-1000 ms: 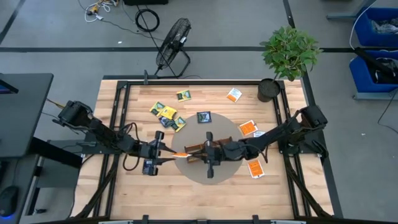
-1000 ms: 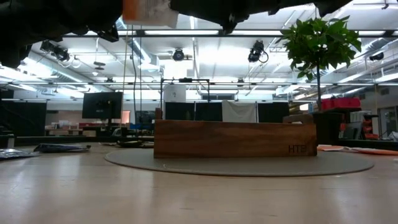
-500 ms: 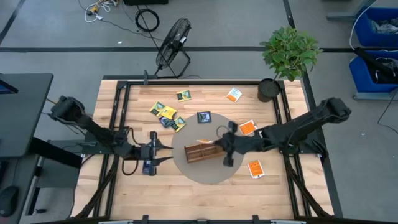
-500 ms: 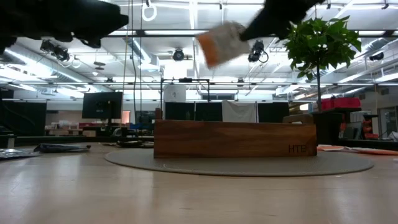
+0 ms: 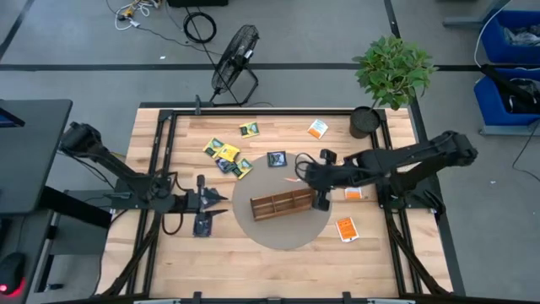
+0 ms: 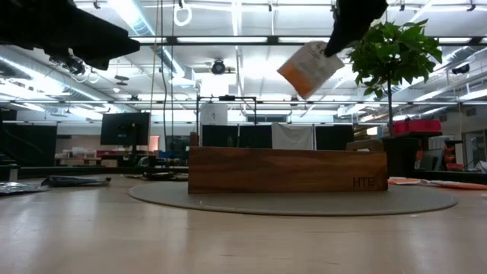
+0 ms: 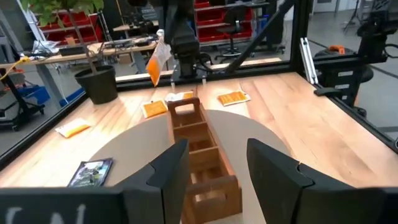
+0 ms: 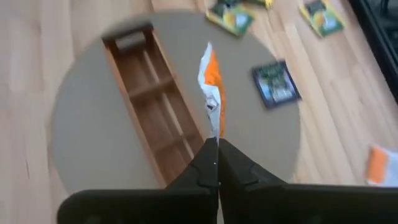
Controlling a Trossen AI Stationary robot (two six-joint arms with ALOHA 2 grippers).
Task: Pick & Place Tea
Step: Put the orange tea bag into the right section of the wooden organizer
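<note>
Bare surface [image 5: 278, 262] lies open in front of the wooden tray [image 5: 283, 203]; behind it, scattered sachets [image 5: 224, 154] and the potted plant [image 5: 365, 121] seemingly crowd the back.

A brown wooden tray [image 6: 288, 169] stands on a round grey mat [image 6: 293, 201] on the desk [image 6: 228, 243], its long side facing the camera, with dark lettering near one end. Above the tray, well clear of it, an orange-and-white tea sachet [image 6: 308, 68] hangs tilted in the air, pinched at its upper corner by the dark fingers of the right gripper [image 6: 332, 47] that reach down from the top of the picture. Another dark arm [image 6: 65, 30] fills the upper corner on the other side. A potted plant [image 6: 396, 84] stands behind the tray's lettered end. Flat sachets [image 6: 72, 181] lie on the desk off to the side.
</note>
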